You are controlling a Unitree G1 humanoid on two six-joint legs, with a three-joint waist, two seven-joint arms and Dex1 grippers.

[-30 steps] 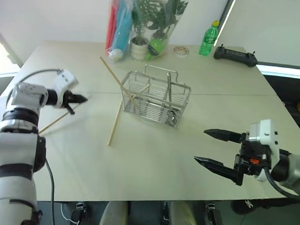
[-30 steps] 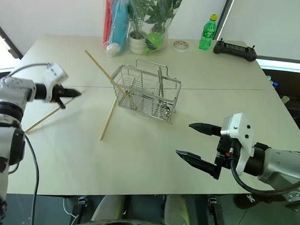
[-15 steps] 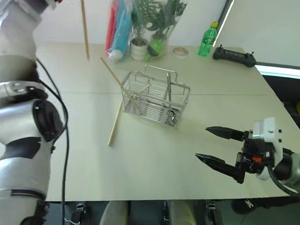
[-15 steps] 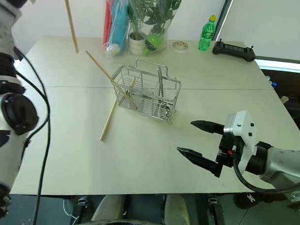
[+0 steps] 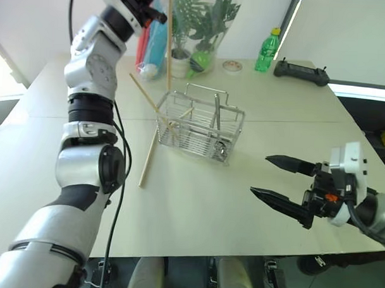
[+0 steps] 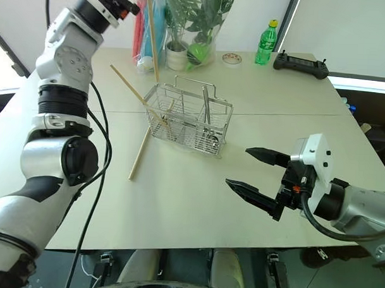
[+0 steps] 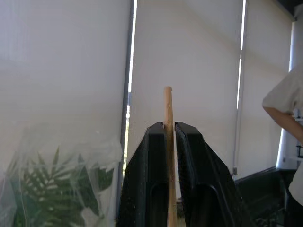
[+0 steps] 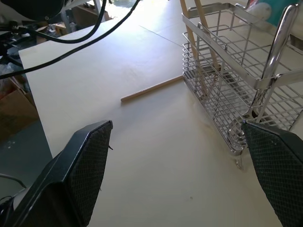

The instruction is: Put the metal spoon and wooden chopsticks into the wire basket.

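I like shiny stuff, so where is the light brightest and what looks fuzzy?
Left wrist view: glowing window blinds behind the held chopstick, the bagged plant fuzzy. Right wrist view: glints on the wire basket, the black fingers close and blurry.

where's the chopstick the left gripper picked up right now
In the head views, the chopstick hangs upright from the left gripper, raised above the table on the robot's left, its lower tip just over the wire basket's far-left corner, in front of the potted plant.

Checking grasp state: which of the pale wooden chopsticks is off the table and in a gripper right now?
The pale wooden chopstick hanging upright above the chrome wire basket, pinched by the left gripper. One other leans in the basket; another lies flat on the table.
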